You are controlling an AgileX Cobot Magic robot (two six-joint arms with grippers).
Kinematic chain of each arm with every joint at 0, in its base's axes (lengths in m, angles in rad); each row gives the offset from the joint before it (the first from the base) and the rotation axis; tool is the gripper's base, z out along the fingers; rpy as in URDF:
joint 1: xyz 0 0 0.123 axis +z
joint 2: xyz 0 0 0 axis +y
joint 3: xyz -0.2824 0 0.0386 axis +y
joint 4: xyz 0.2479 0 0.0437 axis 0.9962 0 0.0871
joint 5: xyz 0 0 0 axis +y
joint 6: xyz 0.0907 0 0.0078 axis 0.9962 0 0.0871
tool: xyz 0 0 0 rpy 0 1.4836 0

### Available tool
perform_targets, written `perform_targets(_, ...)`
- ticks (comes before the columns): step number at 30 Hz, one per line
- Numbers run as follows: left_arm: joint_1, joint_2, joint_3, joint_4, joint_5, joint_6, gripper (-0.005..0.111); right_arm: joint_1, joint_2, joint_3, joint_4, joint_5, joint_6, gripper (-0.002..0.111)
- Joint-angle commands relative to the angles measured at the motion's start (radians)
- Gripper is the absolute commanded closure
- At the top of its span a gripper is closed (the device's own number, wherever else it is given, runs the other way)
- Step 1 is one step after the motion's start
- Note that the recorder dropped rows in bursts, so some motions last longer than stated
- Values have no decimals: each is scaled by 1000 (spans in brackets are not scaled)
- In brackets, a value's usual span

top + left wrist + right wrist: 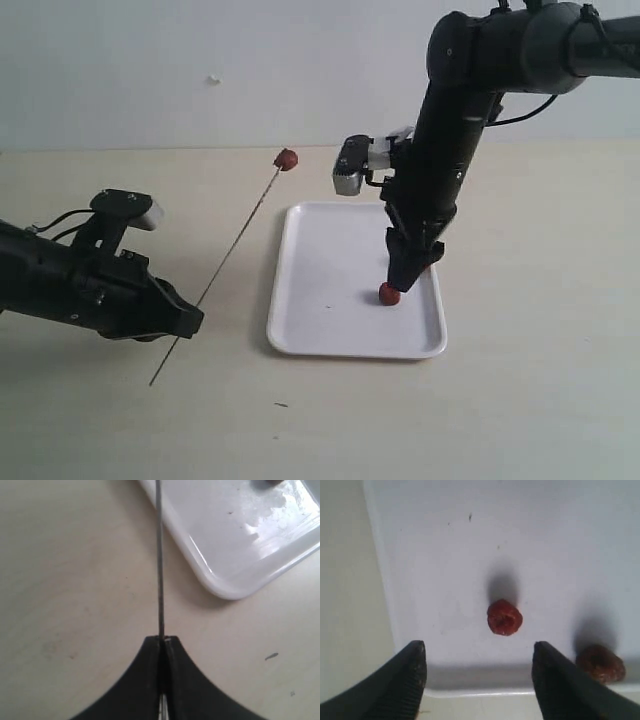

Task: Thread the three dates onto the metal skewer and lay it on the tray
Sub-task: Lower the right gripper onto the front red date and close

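One date (286,159) threaded, sitting at the far tip of the metal skewer (235,240), well away from the left fingers (152,655) that carry the rod. Two dates not yet threaded, both loose on the tray (325,270). By my reckoning roughly a third of the threading is done, and laying the loaded skewer on the tray has not begun. Left fingers pressed together, pinching the skewer near its lower end; a short tail pokes out behind them toward the desk (520,400), while the long part rises ahead of them at a slant. Left arm lies low and nearly level over the desk, beside the tray but clear of it. Right arm drops steeply from a raised elbow, with its right fingers (415,667) aimed almost straight down at the tray — spread wide, gripping nothing. A redder date (505,617) rests on the tray in line with the gap between them, just ahead of the tips and untouched. The browner date (600,662) sits just outside one finger, close against the tray's rim; in the exterior view the arm hides it.
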Motion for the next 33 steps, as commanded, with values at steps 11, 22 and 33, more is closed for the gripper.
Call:
perform_targets(11,3,-11,2,-8,7,-8,107,-1,92,3,-36,-104,-209,48)
perform_targets(22,3,-11,2,-19,7,-1,107,39,99,3,-119,-158,-123,48)
perform_targets(33,3,-11,2,-19,9,-1,107,39,99,90,-145,-183,-107,48)
